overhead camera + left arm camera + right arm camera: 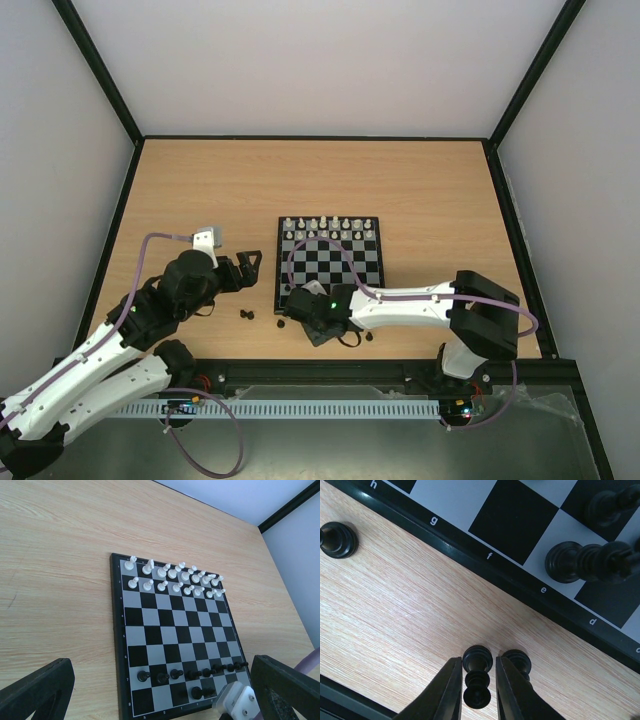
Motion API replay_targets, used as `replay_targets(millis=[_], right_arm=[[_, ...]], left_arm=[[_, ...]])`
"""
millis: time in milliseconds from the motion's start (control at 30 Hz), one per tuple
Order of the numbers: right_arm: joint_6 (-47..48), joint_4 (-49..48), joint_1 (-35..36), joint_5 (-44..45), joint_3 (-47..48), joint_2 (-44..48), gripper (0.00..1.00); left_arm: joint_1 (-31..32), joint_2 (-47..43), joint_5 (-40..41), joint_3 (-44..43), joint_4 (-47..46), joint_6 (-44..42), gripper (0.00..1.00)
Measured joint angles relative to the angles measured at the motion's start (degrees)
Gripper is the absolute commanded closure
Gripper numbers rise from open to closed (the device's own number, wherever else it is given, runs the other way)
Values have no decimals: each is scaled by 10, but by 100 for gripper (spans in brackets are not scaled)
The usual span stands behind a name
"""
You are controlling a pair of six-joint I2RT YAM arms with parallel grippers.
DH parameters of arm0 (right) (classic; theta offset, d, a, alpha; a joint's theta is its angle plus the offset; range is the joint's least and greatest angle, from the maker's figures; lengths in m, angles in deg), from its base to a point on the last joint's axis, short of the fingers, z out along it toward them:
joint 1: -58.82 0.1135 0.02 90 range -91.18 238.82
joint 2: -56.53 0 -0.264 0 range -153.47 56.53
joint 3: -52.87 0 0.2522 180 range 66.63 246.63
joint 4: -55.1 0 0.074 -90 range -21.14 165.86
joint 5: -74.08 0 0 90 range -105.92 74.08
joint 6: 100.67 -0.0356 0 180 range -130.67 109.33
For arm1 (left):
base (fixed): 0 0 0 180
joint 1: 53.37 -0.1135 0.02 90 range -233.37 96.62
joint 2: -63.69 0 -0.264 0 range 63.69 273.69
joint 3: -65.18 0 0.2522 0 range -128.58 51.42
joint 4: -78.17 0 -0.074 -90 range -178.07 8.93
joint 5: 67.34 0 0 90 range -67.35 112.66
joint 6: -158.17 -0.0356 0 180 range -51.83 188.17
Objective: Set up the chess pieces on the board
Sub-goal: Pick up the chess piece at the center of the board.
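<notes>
1. The board [172, 636] lies flat near the middle of the wooden surface [200, 190]; the white chess pieces [172, 574] fill its two far rows.
2. A line of black pawns [192, 672] stands on the second row from the near edge; on the nearest row, at least one more black figure [197, 693] stands.
3. Just off the board's near edge, on bare wood, sits a loose black piece [476, 677]; the right claw [478, 658] straddles it, its fingers [445, 695] set narrow and close against either side; I cannot tell whether they actually press it.
4. A second black piece [516, 661] stands just beside it, partly hidden behind one finger; a third black piece [337, 540] stands apart on the wood, near the corner lettered h.
5. Two further black pieces [248, 314] lie on the surface, left of the board's near corner.
6. The left claw [245, 271] hangs left of the board, well apart from the right claw; its jaws are spread wide and hold nothing.
</notes>
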Motion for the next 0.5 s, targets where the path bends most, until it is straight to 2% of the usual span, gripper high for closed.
replay_targets(millis=[167,367,500], right_arm=[[4,0,0,-1,0,-3,89],[7,2,0,-2,10,0,89],[7,16,0,1,21,35,88]], left_arm=[[0,0,0,0,0,0,1],[0,0,0,0,0,0,1],[0,0,0,0,0,0,1]])
